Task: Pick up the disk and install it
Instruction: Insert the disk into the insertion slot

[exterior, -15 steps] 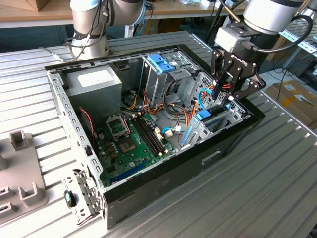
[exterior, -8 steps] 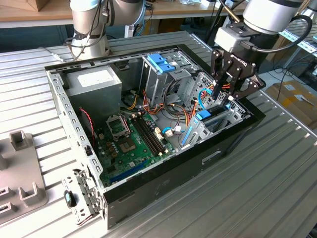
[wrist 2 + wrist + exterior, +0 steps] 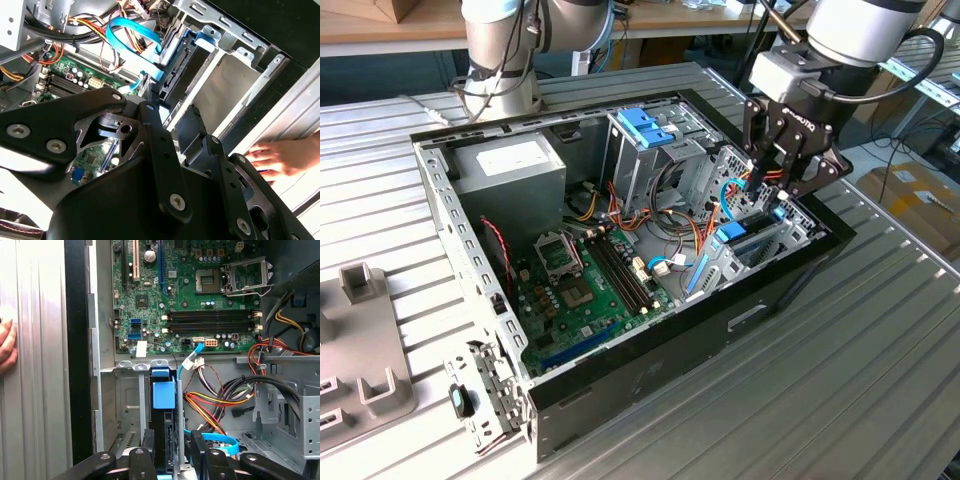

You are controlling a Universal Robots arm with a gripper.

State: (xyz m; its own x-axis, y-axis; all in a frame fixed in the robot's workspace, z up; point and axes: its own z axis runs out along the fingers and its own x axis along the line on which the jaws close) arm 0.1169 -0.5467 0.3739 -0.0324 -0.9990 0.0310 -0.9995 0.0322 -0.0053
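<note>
At the lower middle of the first wrist view, the disk is seen standing on edge in the drive bay, with the part-open gripper fingers directly above it.

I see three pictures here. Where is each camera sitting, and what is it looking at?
Exterior view: off the arm, looking down at the open computer case; the tool hangs over the drive bay.
First wrist view: rides on the arm, facing the disk in its bay, the motherboard beyond; black tool links show.
Second wrist view: on the arm too, seeing the tool's linkage and the bay.
Both wrist views share a person's hand on the case.
</note>
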